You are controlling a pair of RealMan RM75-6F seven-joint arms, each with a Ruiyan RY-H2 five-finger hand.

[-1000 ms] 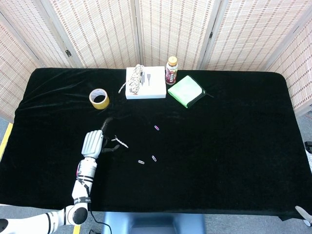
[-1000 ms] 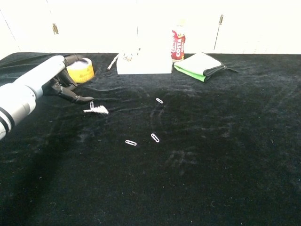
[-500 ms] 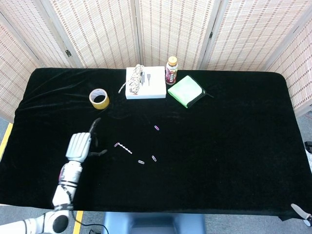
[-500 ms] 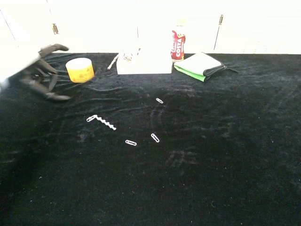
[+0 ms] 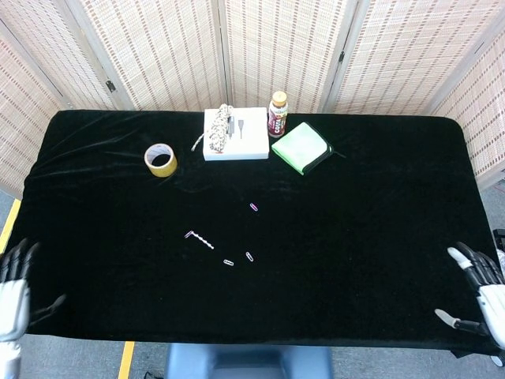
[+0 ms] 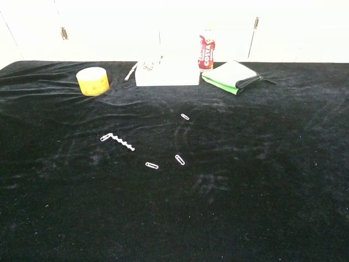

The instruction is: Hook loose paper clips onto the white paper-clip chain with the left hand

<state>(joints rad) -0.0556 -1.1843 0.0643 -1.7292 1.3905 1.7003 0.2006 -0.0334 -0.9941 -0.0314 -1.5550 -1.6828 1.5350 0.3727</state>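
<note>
The white paper-clip chain (image 5: 200,239) lies flat on the black table (image 5: 355,197), with three loose paper clips (image 5: 249,257) just beside it. The left hand (image 5: 13,276) is empty, fingers spread, off the table's near-left edge; the right hand (image 5: 481,288) is likewise released at the near-right corner. The clips lie flat on soft cloth, so fingertips will likely push them along rather than lift them.

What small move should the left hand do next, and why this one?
Probably bring the left hand back over the table toward the nearest loose paper clip. It hangs open off the near left edge, holding nothing. The white paper-clip chain lies flat on the cloth, and three loose clips lie unhooked to its right, this one nearest.
</note>
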